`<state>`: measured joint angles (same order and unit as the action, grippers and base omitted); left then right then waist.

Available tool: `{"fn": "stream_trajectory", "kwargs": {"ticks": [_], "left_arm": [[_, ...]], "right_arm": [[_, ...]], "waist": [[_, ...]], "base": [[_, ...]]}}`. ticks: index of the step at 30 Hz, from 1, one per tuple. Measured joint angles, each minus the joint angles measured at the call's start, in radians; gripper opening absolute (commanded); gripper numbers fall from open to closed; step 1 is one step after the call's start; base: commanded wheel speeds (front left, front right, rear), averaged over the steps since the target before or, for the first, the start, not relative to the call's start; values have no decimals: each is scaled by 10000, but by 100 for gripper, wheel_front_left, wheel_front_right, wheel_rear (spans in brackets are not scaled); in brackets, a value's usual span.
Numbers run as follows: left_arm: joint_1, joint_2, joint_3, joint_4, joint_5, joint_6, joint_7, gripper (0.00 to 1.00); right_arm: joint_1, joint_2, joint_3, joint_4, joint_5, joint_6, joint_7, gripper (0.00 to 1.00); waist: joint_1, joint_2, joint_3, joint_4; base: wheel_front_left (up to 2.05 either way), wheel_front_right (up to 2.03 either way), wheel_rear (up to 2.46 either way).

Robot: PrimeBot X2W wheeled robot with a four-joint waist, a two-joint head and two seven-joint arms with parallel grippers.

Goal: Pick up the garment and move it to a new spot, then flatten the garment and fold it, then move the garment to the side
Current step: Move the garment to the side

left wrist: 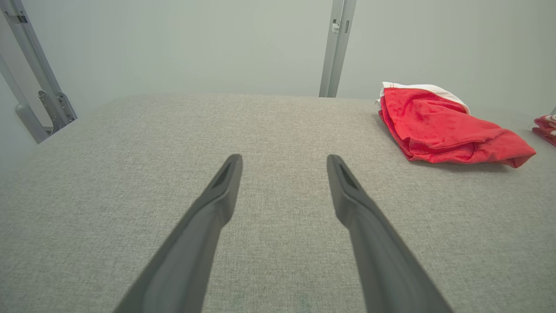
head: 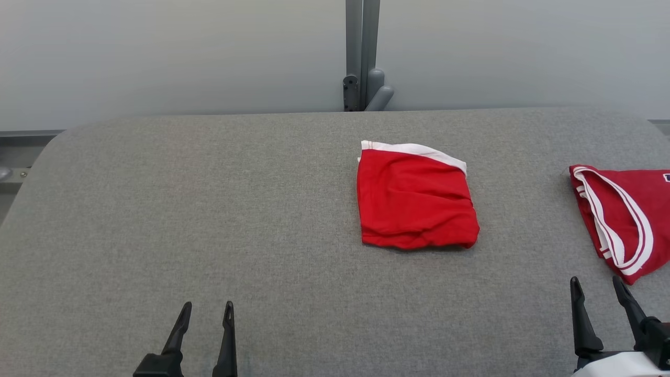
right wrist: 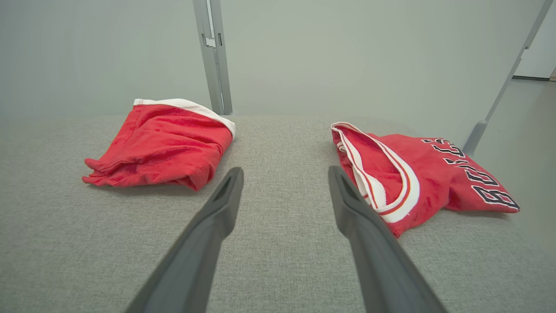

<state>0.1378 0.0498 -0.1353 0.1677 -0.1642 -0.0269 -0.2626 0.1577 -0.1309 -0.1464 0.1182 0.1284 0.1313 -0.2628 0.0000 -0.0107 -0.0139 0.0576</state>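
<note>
A red garment (head: pixel 416 196) with a white band along its far edge lies folded into a rough square, right of the middle of the grey table (head: pixel 209 209). In the left wrist view the garment (left wrist: pixel 438 128) lies ahead to the right; in the right wrist view the garment (right wrist: pixel 167 145) lies ahead to the left. My left gripper (head: pixel 207 305) hovers open near the front edge, far to the garment's left, and the left gripper (left wrist: pixel 283 158) holds nothing. My right gripper (head: pixel 596 280) stands open at the front right; the right gripper (right wrist: pixel 285 170) is empty too.
A second red piece, a jersey (head: pixel 623 214) with white trim and dark lettering (right wrist: pixel 473 174), lies at the table's right edge, just beyond the right gripper. A grey post (head: pixel 361 55) stands behind the table's far edge against a pale wall.
</note>
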Motion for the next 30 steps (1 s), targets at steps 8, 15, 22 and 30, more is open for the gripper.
{"fn": "stream_trajectory", "kwargs": {"ticks": [8,15,22,30], "left_arm": [[1,0,-13,42,38,-42,0,100],[0,0,-52,-33,17,6,0,100],[-201,0,-157,-211,19,6,0,100],[-1011,-2,-621,-140,79,-52,2,100]], "right_arm": [[-42,-6,-17,61,0,0,0,100],[-754,-240,-27,520,619,0,0,100],[-2754,-1216,880,1864,1526,0,1833,100],[-5672,-531,1396,3528,3099,0,4671,100]], "waist": [[0,0,-33,77],[0,0,-3,140],[0,0,364,171],[0,0,1411,314]], "base": [[0,0,0],[0,0,0],[0,0,0],[0,0,0]]}}
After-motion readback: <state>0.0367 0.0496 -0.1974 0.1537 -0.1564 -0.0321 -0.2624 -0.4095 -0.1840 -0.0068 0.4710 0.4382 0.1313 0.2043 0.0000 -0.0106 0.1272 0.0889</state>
